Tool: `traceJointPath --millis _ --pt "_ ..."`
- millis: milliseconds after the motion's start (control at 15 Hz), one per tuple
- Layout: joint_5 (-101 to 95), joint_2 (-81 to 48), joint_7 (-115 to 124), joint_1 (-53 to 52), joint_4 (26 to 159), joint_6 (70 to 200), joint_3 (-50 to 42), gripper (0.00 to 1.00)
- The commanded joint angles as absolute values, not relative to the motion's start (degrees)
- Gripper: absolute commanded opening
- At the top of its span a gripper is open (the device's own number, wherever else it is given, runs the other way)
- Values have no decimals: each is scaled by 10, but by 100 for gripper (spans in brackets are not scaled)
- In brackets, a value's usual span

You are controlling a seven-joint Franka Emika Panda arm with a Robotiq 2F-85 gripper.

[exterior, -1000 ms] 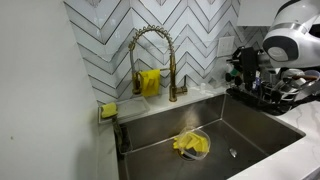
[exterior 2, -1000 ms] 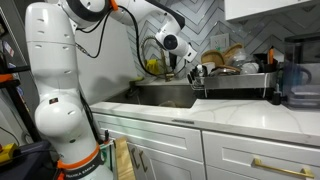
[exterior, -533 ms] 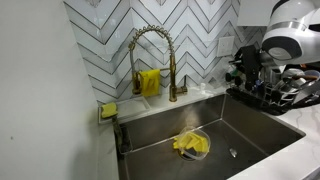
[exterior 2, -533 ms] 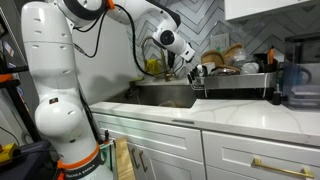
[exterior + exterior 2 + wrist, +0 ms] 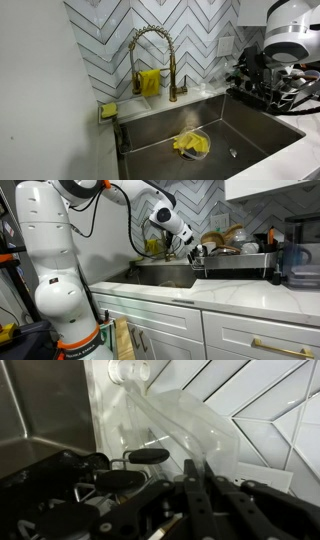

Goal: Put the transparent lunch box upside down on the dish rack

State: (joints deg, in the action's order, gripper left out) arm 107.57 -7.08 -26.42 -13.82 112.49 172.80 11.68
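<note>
In the wrist view the transparent lunch box (image 5: 170,420) is a clear plastic box with rounded corners, tilted in front of the white chevron tiles. My gripper (image 5: 190,478) is shut on its wall. Below it lie the dark wires and utensils of the dish rack (image 5: 105,480). In both exterior views the gripper (image 5: 246,66) (image 5: 190,247) hangs over the near end of the black dish rack (image 5: 278,97) (image 5: 236,262) beside the sink. The box is too faint to make out in the exterior views.
The steel sink (image 5: 235,125) holds a yellow cloth in a clear dish (image 5: 191,145). A brass spring faucet (image 5: 150,45) stands behind it, with a yellow cloth (image 5: 150,82) and a yellow sponge (image 5: 108,110). Dishes fill the rack (image 5: 264,261). A dark appliance (image 5: 298,265) stands on the counter.
The arm has shifted slightly towards the dish rack and the wrist has turned a little, still holding the box. Nothing else has moved.
</note>
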Motion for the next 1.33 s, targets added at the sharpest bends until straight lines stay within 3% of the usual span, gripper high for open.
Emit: traceJointPath --millis 0,1267 --pt "1006 -54 -183 -136 1175 1767 118 2" --pt "706 -35 186 -135 1281 1786 103 2"
